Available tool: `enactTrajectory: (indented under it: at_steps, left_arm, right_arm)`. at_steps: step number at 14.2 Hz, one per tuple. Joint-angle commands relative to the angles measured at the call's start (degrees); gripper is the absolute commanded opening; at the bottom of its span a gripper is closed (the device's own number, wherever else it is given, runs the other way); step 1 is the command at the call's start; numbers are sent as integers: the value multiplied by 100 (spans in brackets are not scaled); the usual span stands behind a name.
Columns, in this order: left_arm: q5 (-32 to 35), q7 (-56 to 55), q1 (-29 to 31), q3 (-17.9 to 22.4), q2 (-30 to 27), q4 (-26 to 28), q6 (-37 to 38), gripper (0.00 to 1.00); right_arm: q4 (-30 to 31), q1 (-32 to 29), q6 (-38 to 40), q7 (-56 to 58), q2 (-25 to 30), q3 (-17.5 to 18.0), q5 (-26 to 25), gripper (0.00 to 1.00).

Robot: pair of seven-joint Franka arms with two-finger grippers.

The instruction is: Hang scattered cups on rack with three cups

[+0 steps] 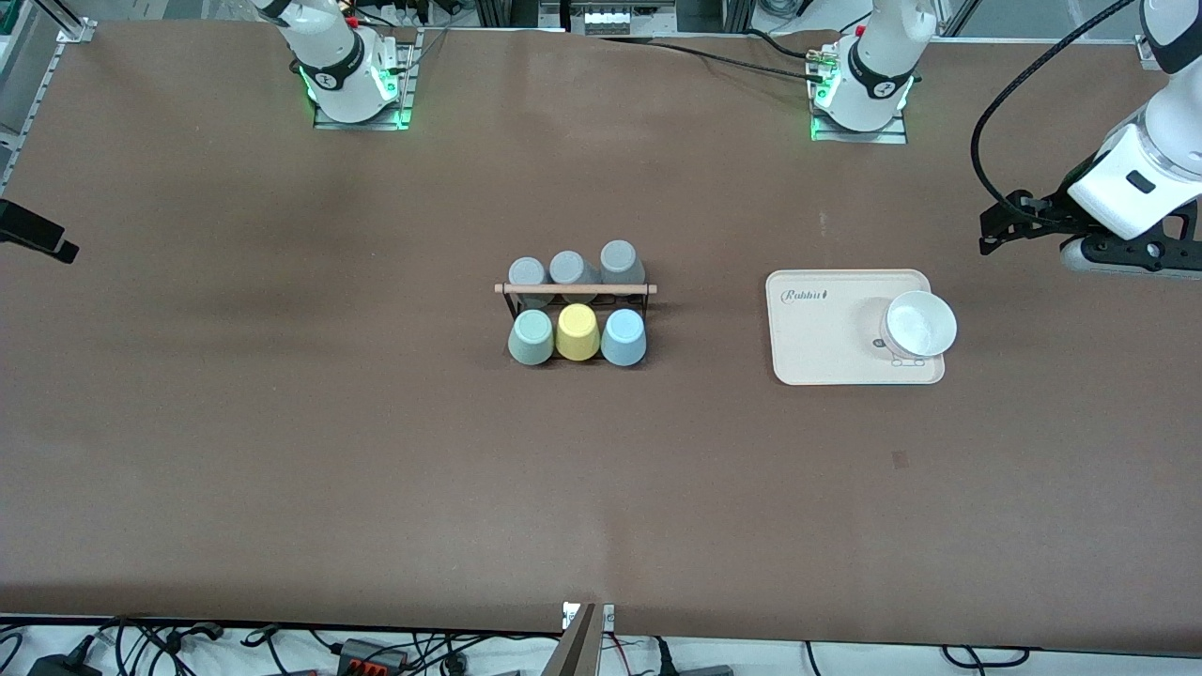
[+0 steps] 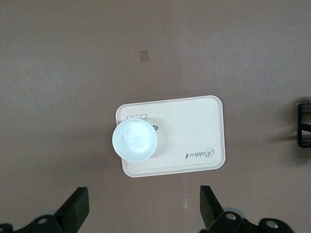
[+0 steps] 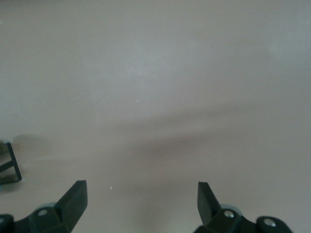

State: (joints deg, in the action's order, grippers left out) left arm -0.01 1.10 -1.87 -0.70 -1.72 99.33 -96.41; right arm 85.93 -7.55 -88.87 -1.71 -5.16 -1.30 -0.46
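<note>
Front view: white bowl [image 1: 921, 323] on tray [image 1: 826, 338]; both claws [image 2: 144, 211] [image 3: 142, 206] gape empty.

The small black wire frame rack [image 1: 575, 302] is largely hidden under its six upturned cups, so its pegs cannot be made out. At the front view's nine o'clock edge, the right gripper [image 1: 38, 235] is cut off. The left gripper [image 2: 143, 211] shows only fingertips in its wrist view.
</note>
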Motion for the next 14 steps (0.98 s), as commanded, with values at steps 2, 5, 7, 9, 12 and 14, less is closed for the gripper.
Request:
enactTrajectory:
  at_steps: [2,5,7,9,12,14]
  left_arm:
    - [1,4,-6,-44,22,-142,122,100]
    - [1,13,-6,-62,5,-142,148,100]
    - [1,13,-6,-53,13,-142,131,100]
    - [1,13,-6,-53,-13,-133,175,100]
    - [1,4,-6,-62,22,-142,149,100]
    - [1,13,-6,-62,40,-221,157,100]
  right_arm:
    - [-173,394,336,39,-99,-222,55,100]
    - [-15,421,28,48,-29,-213,38,100]
    - [-14,413,-16,48,-29,-195,55,100]
    - [-14,413,-25,39,-29,-195,73,100]
    - [3,456,-34,48,-29,-187,38,100]
    - [12,571,-25,48,-11,-178,11,100]
